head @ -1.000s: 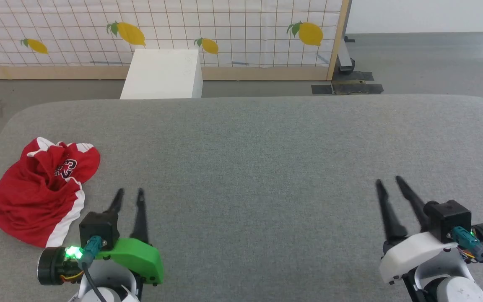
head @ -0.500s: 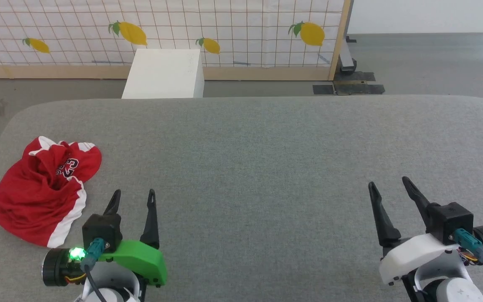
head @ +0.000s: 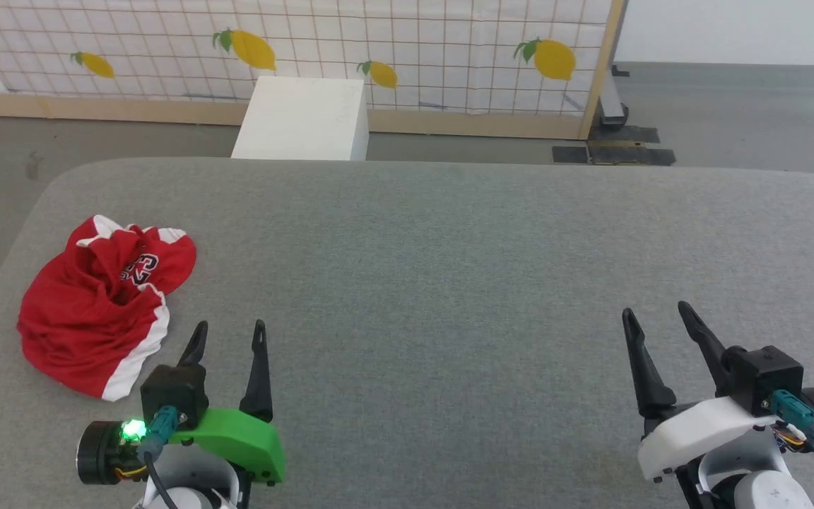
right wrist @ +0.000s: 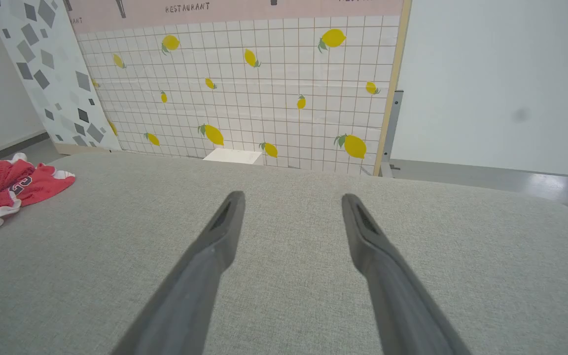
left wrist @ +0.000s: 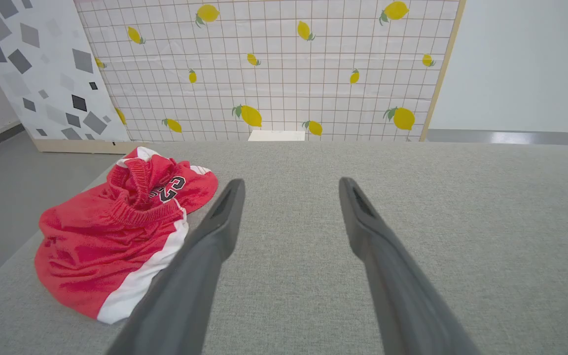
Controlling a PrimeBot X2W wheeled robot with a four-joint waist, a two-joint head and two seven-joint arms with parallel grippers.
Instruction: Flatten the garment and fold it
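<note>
Left end effector (head: 230, 325) and right end effector (head: 654, 309) hover spread and empty over the grey woven bench (head: 449, 247). The garment (head: 96, 311), soft red fabric, lies crumpled near the bench's left edge.

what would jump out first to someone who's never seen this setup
The crumpled red shorts grab the eye, heaped near the left edge of the grey padded table. Next come the left hand, on a bright green mount just beside the shorts, and the right hand at the lower right, both open and empty. Behind the table stands a lemon-print screen.
</note>
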